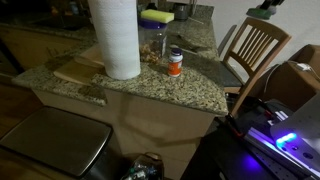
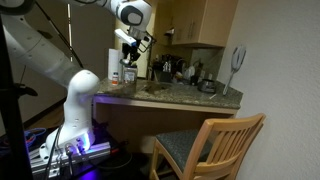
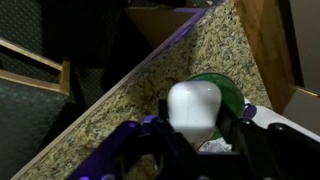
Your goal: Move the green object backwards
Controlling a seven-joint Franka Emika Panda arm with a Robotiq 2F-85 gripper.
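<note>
Gripper (image 3: 197, 135), lower centre of the wrist view, is clamped on the one green object (image 3: 228, 93) above the granite counter (image 3: 115, 125). The object is round, so no long axis shows, and its near side looks white. One paper towel roll (image 1: 116, 38), one orange bottle (image 1: 175, 62), one wooden chair (image 1: 255, 50).

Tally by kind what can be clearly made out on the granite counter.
Paper towel roll: 1
Orange bottle: 1
Clear jar: 1
Yellow sponge: 1
Wooden board: 1
Total: 5; back clutter too blurred to count.

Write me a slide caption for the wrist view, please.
Gripper closed on the white-capped green object, speckled granite counter beneath.
</note>
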